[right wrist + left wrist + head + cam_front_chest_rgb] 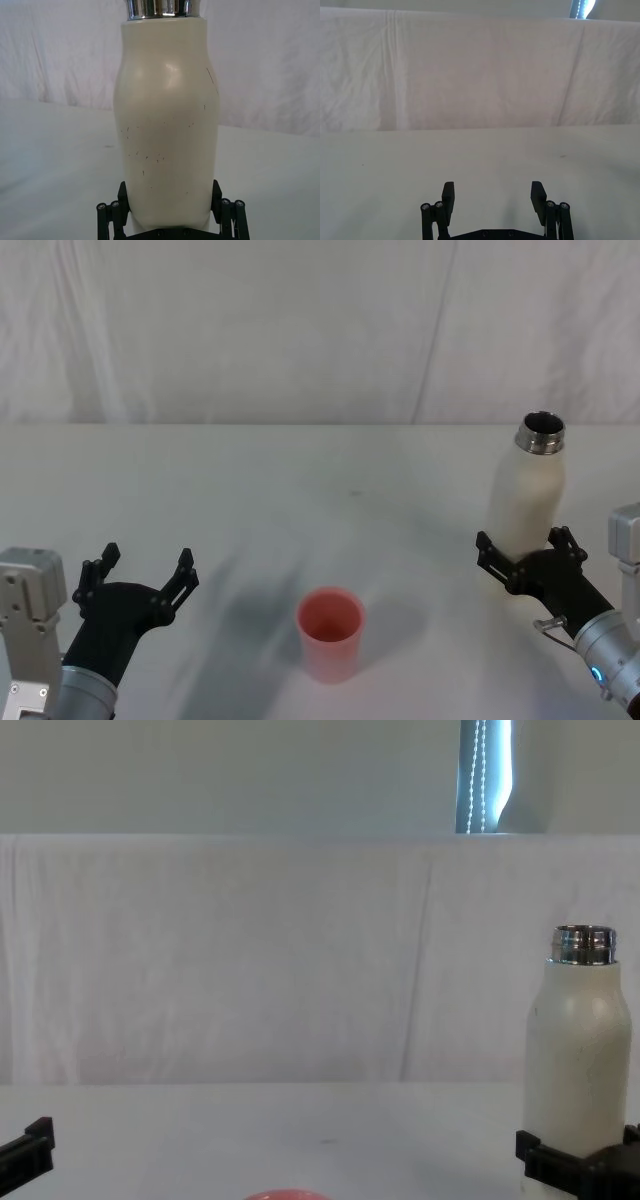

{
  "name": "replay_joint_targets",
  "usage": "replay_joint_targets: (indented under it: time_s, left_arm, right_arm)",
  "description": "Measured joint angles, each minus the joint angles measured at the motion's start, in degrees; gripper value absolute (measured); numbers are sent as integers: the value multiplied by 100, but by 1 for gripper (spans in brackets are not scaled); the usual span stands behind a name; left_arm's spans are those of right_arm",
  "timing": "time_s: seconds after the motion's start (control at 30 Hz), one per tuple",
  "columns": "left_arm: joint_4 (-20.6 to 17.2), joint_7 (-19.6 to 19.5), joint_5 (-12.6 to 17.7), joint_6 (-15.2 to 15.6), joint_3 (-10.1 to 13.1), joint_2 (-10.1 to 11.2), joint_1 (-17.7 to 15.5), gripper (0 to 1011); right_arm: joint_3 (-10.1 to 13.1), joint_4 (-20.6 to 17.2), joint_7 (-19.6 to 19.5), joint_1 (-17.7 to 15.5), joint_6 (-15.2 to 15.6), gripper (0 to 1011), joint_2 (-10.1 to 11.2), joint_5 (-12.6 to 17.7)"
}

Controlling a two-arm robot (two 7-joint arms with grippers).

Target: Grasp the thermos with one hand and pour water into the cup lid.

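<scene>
**Right gripper set around thermos base; cup lid standing free at table centre**

Thermos (527, 495): cream-white, upright, seen against the white table (300, 490), at about 3 o'clock from the table's centre in the head view. Its steel neck is uncapped and the dark mouth faces up. The right wrist view shows faint dark specks on the matte body.

Right gripper (524, 552): positioned at the lower part of the thermos, approaching from about 5 o'clock. One black finger lies on each side of the bottle. In the right wrist view the fingers (122, 192) sit close to the bottle's flanks near its base, but the claw is open, not pinching the thermos. The bottle's foot is hidden behind the gripper, so whether it rests on the table cannot be told.

Cup lid (330, 633): pink-red, standing mouth up, at about 6 o'clock from the table's centre in the head view. It is well apart from the thermos, at roughly 8 o'clock from it. The chest view shows just its top rim at the lower edge.

Left gripper (139, 577): low at about 8 o'clock in the head view, well apart from the cup lid. Its fingers are spread wide with nothing between them, confirmed in the left wrist view.
</scene>
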Motion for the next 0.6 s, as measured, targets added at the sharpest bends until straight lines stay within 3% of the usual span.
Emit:
replay_joint_targets:
  time_s: [0.17,0.6]
  left_arm:
    - [0,0,0,0,0,0,0,1001]
    - [0,0,0,0,0,0,0,1001]
  right_arm:
    - [2,0,-4,-3,15,1002,0,-1]
    - [7,-1,-4,-5,15,1002,0,0]
